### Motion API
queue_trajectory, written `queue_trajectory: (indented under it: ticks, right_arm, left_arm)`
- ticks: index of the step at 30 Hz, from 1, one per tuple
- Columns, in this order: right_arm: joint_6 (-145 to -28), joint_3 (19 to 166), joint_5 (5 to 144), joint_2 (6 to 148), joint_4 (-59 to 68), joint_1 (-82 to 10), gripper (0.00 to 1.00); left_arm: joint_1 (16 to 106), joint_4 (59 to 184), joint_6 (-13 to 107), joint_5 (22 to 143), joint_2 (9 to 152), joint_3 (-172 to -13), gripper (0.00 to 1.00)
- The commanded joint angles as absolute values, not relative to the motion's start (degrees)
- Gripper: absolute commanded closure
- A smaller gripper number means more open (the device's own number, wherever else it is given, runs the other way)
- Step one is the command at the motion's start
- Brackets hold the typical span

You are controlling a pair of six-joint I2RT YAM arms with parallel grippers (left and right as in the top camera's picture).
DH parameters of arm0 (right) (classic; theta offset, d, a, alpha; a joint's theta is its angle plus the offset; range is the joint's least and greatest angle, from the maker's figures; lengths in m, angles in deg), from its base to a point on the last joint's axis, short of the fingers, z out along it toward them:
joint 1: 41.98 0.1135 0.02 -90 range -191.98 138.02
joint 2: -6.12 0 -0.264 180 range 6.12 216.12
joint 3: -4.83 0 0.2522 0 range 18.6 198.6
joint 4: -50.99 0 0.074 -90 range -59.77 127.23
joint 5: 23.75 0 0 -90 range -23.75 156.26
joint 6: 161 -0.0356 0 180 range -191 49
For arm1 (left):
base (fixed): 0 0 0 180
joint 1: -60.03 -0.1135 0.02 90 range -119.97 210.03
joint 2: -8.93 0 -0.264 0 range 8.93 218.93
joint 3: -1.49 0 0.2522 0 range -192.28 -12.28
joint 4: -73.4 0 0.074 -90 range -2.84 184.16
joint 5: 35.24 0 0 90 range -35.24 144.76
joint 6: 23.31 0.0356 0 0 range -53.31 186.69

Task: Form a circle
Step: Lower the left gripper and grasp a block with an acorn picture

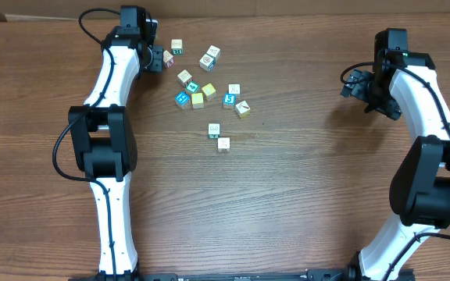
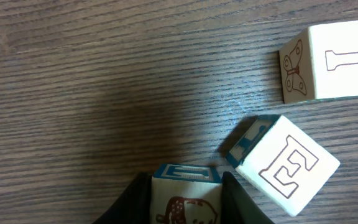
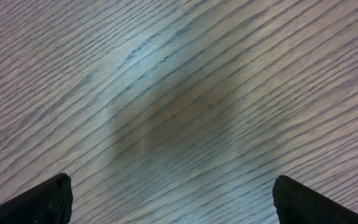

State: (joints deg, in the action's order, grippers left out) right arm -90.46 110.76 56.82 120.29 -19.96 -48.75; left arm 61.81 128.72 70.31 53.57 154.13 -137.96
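At the far left of the bench (image 1: 303,195), your left tool (image 1: 162,58) is clamped on a cube (image 1: 168,58), just left of the scatter; in the left wrist view the tool (image 2: 185,185) has both fingers (image 2: 135,199) pressed to the sides of that cube (image 2: 185,202), which shows a blue-edged top and a brown picture on its near face; whether it is resting on the wood or lifted, you cannot tell. Just right of it lies a tilted E cube (image 2: 288,165), close but apart; farther right an I cube (image 2: 334,59) with a butterfly on its side. The circle (image 1: 197,99) is only a loose cluster at mid-bench toward the far edge, white, yellow and blue faces mixed, gaps between most blocks; no closed ring reads from overhead. A pair of cubes (image 1: 219,136) sits nearer you, apart from the cluster. Your right tool (image 1: 355,84) hangs well off to the right; its wrist view shows the tool (image 3: 171,186) with fingers (image 3: 42,199) spread wide over bare wood, nothing between them.
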Motion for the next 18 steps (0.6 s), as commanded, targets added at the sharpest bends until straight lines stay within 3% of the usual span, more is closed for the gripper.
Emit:
queue_trajectory:
  ticks: [1,13,18]
  right_arm:
    - [-90.42,111.98,56.21,118.85,-19.90,-48.81,0.00]
    - [-90.42,111.98,56.21,118.85,-19.90,-48.81,0.00]
    - [-90.42,111.98,56.21,118.85,-19.90,-48.81,0.00]
  left_arm:
    - [61.92,129.64,69.98,53.09,155.07,-139.30,0.90]
    - [61.92,143.41,62.51,53.68,138.73,-141.11,0.87]
    - [62.05,154.55,59.80,61.40,128.72,-141.11,0.90]
